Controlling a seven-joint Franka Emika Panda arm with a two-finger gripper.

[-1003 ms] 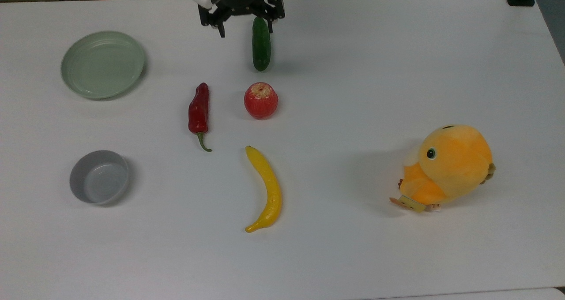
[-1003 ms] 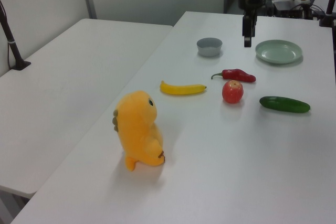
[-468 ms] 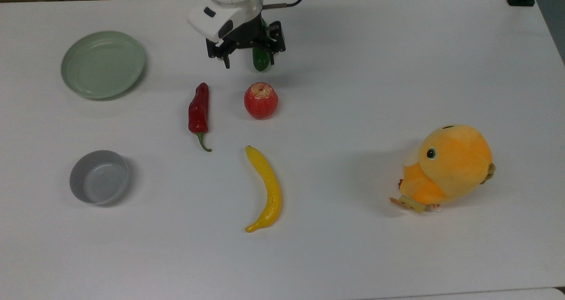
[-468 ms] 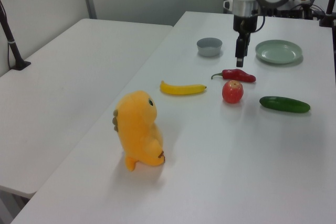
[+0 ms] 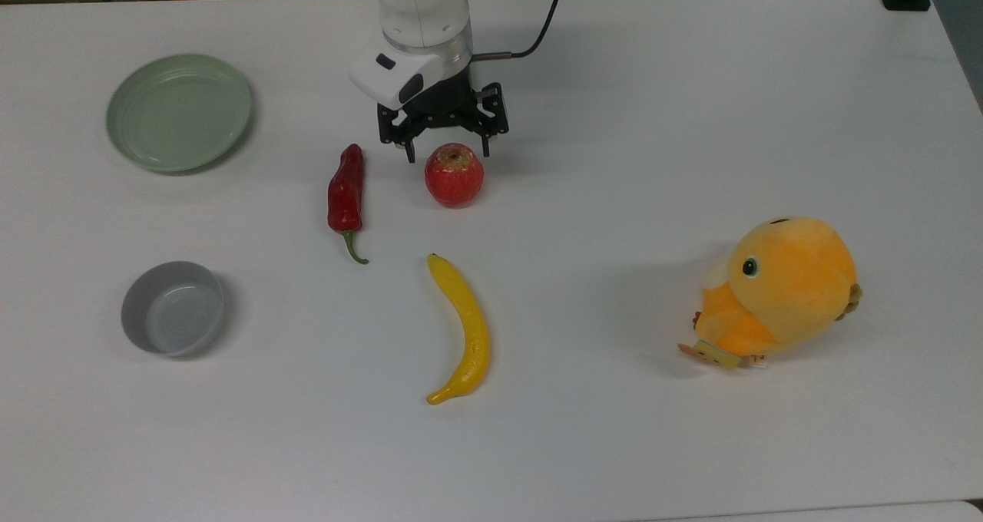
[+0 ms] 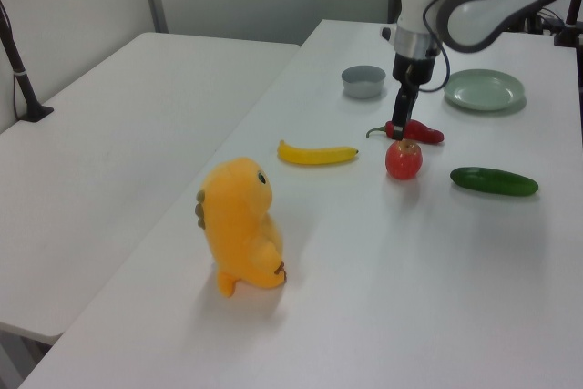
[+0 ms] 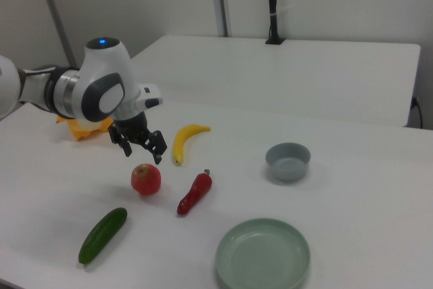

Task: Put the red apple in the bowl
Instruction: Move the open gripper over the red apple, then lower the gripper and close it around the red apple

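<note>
Hand hangs just above the round red apple with fingers spread apart, lined up to straddle it. Apple sits mid-worktop in the top view; the small grey bowl waits empty, near left.

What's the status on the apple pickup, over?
Hand open, above the red apple. Apple on table, not gripped. Bowl empty. Chili pepper beside apple.

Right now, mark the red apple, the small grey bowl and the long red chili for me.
round red apple (image 5: 454, 178), top view, middle of its red side
small round grey bowl (image 5: 135, 301), top view, outer grey wall
long dark-red chili pepper (image 5: 346, 189), top view, middle of its body
</note>
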